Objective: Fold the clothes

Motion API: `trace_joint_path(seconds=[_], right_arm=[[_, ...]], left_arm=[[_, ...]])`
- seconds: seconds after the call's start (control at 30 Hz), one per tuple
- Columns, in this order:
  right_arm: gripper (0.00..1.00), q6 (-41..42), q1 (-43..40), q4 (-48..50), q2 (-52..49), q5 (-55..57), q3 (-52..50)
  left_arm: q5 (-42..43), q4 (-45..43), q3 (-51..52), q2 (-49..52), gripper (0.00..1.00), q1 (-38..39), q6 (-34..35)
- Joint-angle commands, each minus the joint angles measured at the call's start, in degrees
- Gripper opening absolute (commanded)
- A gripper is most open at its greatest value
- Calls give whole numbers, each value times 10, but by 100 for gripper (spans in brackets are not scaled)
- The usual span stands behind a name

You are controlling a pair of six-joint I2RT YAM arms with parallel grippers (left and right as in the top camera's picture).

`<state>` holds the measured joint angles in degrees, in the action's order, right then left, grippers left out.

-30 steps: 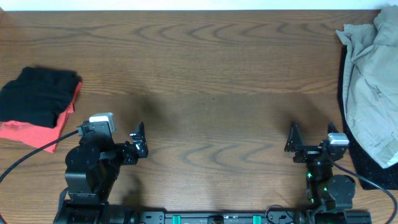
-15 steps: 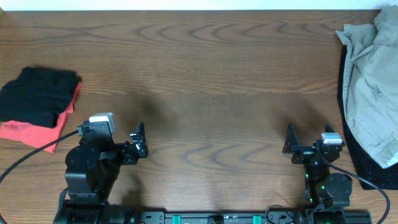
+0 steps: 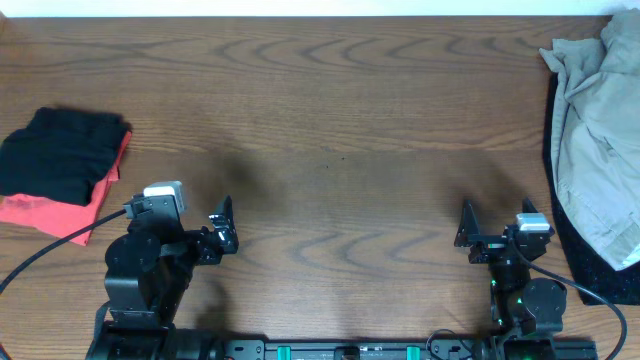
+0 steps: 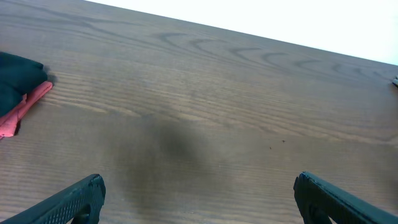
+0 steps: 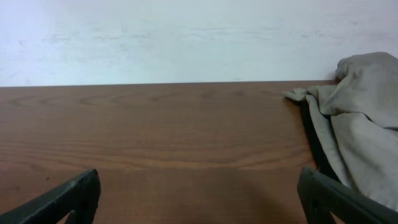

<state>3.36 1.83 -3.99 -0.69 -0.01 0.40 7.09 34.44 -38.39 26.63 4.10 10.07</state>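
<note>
Sitting folded at the left edge of the table (image 3: 340,120): black garment (image 3: 55,155) atop coral-red tee (image 3: 40,212) | right edge: beige garment (image 3: 600,130) crumpled over black shirt (image 3: 600,265) | left gripper (image 3: 225,225): fingers spread wide, empty, near front edge | right gripper (image 3: 466,230): fingers spread wide, empty, near beige garment

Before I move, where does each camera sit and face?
Overhead: above the table, looking down; left claw and right claw at the near edge, stack left, beige garment right.
Left wrist: on the left arm, facing the far edge; open left claw in the bottom corners, stack left.
Right wrist: on the right arm, facing the wall; open right claw in the bottom corners, beige garment right.
Shared: stack, overhead and left wrist; beige garment, overhead and right wrist.
</note>
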Motion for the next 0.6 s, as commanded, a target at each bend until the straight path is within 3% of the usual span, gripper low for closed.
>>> trace_joint_path(seconds=[0.0,0.37,0.57], right_arm=[[99,-9,-3,-3,3,-4,-1],[99,-9,-3,-3,3,-4,-1],[99,-9,-3,-3,3,-4,-1]], left_arm=[[-5,-2,2,0,98,1,-10],[-5,-2,17,-15,98,1,-10],[-33,-14,110,-98,98,1,-19]])
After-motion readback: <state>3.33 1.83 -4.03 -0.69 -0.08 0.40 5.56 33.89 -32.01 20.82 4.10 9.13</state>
